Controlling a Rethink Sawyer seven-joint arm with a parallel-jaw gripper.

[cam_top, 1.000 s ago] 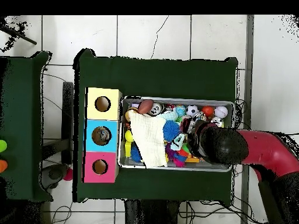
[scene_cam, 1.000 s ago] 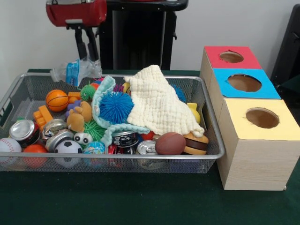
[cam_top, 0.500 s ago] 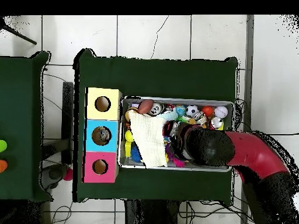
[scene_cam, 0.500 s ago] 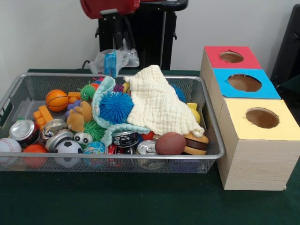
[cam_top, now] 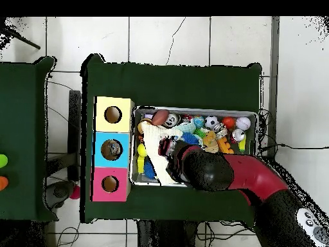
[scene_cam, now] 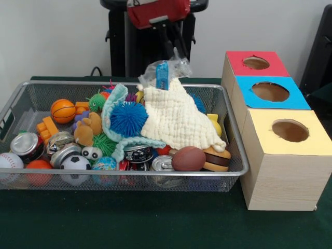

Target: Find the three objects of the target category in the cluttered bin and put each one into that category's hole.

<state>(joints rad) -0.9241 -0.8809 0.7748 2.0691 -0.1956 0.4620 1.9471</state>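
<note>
My gripper (scene_cam: pixel 173 53) hangs above the back of the wire mesh bin (scene_cam: pixel 129 174), shut on a crumpled clear plastic bottle with a blue label (scene_cam: pixel 165 71). The bottle is held just over the cream knitted cloth (scene_cam: pixel 174 116) in the bin's middle. The blue-topped box's hole (scene_cam: pixel 270 92) is to the right, between the red-topped and yellow-topped boxes. In the overhead view my arm (cam_top: pixel 209 170) reaches over the bin (cam_top: pixel 193 110) and hides the gripper; the blue-topped box (cam_top: pixel 101 141) lies to the left.
The bin holds a spiky blue ball (scene_cam: pixel 128 118), a small basketball (scene_cam: pixel 63 110), a brown football (scene_cam: pixel 188 158), crushed cans (scene_cam: pixel 25 145), a soccer ball (scene_cam: pixel 75 165), a baseball (scene_cam: pixel 9 163) and orange blocks (scene_cam: pixel 46 127). The red-topped box (scene_cam: pixel 238 63) and yellow-topped box (scene_cam: pixel 264 132) flank the blue one.
My gripper has carried the plastic bottle to the right in the front view, from above the bin's back left to above the cloth. The bin's contents have not moved.
</note>
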